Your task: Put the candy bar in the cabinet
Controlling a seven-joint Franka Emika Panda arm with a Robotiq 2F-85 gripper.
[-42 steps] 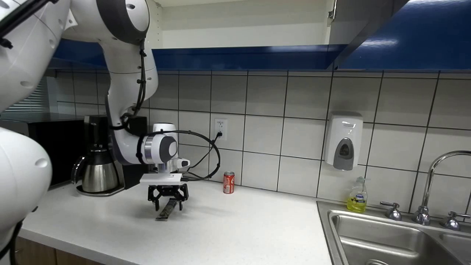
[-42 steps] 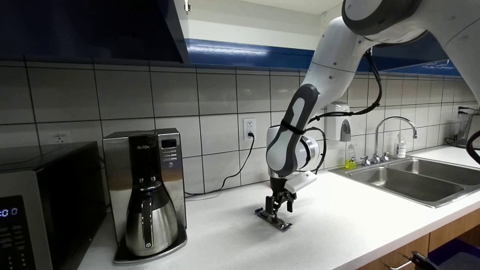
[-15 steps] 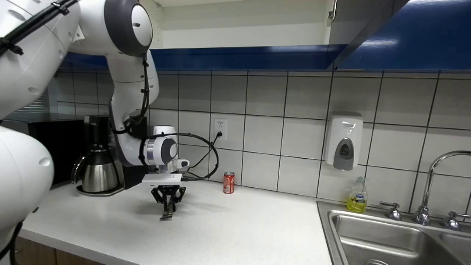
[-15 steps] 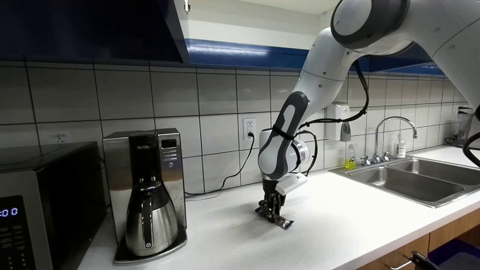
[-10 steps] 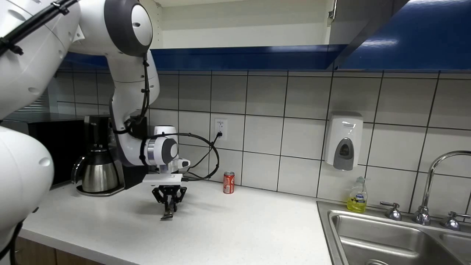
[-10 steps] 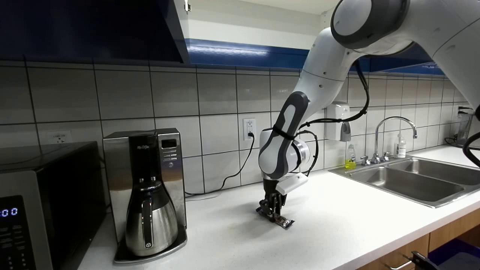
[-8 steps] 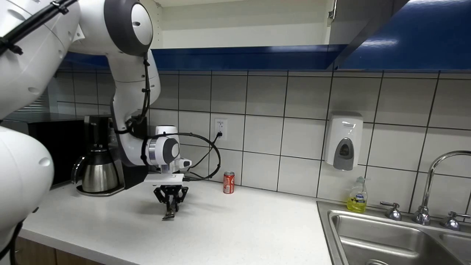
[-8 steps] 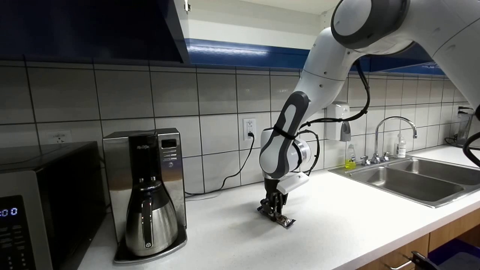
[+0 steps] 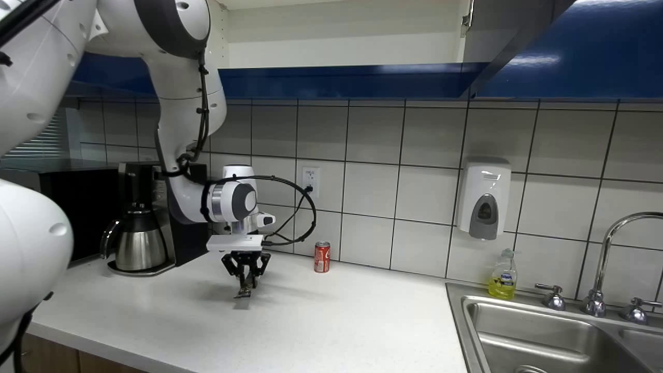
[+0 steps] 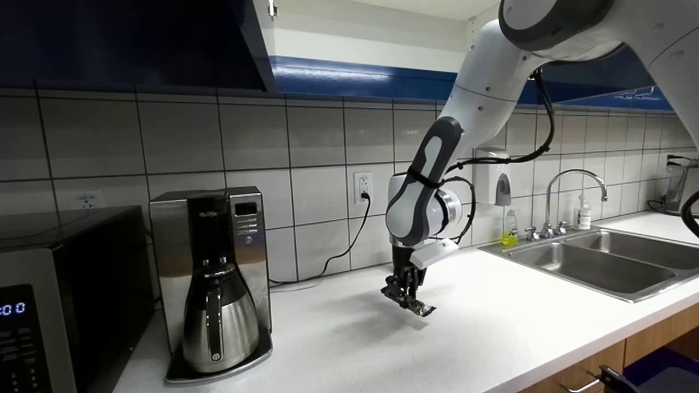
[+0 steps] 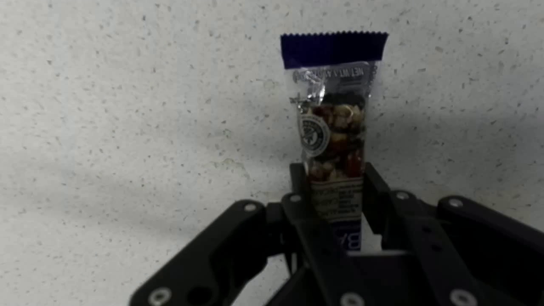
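Observation:
The candy bar (image 11: 335,123) shows large in the wrist view, a narrow wrapped bar with a dark purple end and a nut-and-fruit picture. My gripper (image 11: 333,175) is shut on its sides, with the purple end sticking out past the fingertips; its other end is partly covered by the fingers. In both exterior views the gripper (image 9: 248,284) hangs low over the white counter, and the bar (image 10: 420,308) is a little above the surface with a shadow beneath. Higher up, the cabinet (image 9: 342,49) stands open, its white interior above a blue lower edge; the arm covers part of it.
A red can (image 9: 321,257) stands near the tiled wall. The coffee maker (image 10: 251,305) and black microwave (image 10: 98,284) share the counter. The open cabinet door (image 9: 575,62) juts out beside the opening. Farther along are the sink (image 9: 465,331) and a soap dispenser (image 9: 484,191).
Earlier the gripper stood open over the bar on the counter. It then came down and shut on it. In the last half second gripper and bar have risen off the counter.

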